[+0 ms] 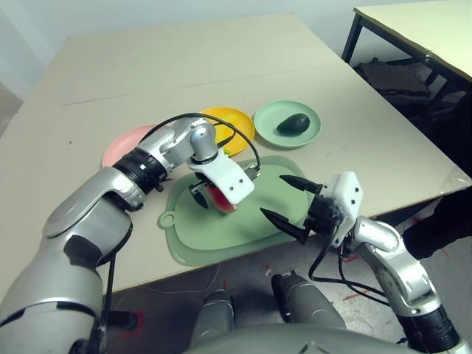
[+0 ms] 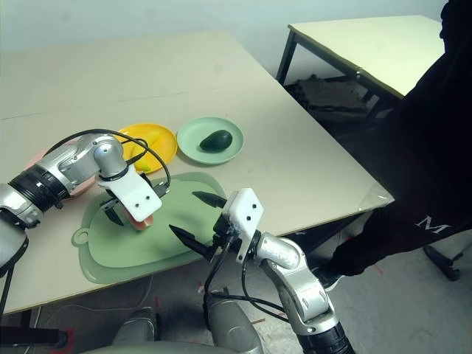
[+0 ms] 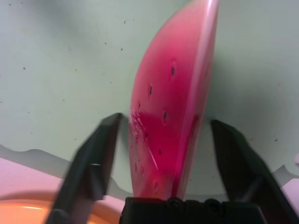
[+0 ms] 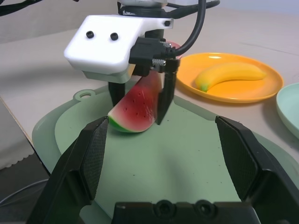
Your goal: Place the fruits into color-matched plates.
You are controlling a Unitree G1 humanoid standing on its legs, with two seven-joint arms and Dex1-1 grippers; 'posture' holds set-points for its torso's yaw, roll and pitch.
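The red watermelon wedge [image 1: 221, 200] lies on the large green mat [image 1: 243, 232]. My left gripper [image 1: 218, 202] is open and straddles the wedge, a finger [image 3: 100, 149] on each side with a thin gap to it. The pink plate [image 1: 122, 144] sits behind my left arm. A yellow banana [image 4: 229, 74] rests in the orange-yellow plate [image 1: 237, 118]. The dark green avocado [image 1: 293, 123] lies in the mint green plate [image 1: 310, 136]. My right gripper [image 1: 274, 195] hangs open over the mat's front right part with nothing between its fingers.
The table's front edge runs just below the mat. A second table [image 1: 420, 29] stands at the back right, with a dark bag [image 1: 391, 77] on the floor beneath it. A person in dark clothing [image 2: 435, 147] stands at the right.
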